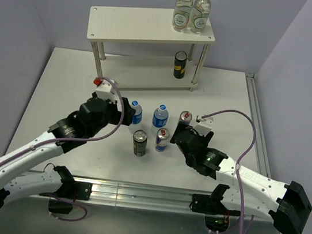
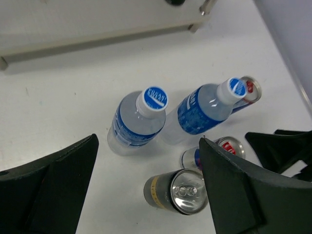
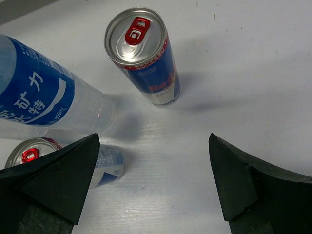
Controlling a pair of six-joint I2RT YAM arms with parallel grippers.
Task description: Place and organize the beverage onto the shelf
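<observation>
Cream-white, the shelf [image 1: 134,24] sits at the upper centre of the overhead view, with one yellow-banded dark can [image 1: 179,64] on its lower board at the right and two green-capped bottles [image 1: 191,10] on the top board. The other five drinks stand bunched on the table [image 1: 68,81] below it: two water bottles [image 2: 139,119], two slim blue-and-silver cans [image 3: 144,53] and a second dark can [image 2: 176,192]. The left gripper [image 2: 147,146] hangs over this group with its fingers spread wide and nothing between them. The right gripper [image 3: 153,141] is fully spread and empty too, just below the right-hand slim can. The work looks early, at the point of choosing the next drink. The next move calls for lowering open fingers around a single container without toppling its close neighbours. The bottle label shows white characters "矿力" and "特" on blue, plus "500mL". The slim can carries red lettering at too steep an angle to read, and the cap print is too small.
</observation>
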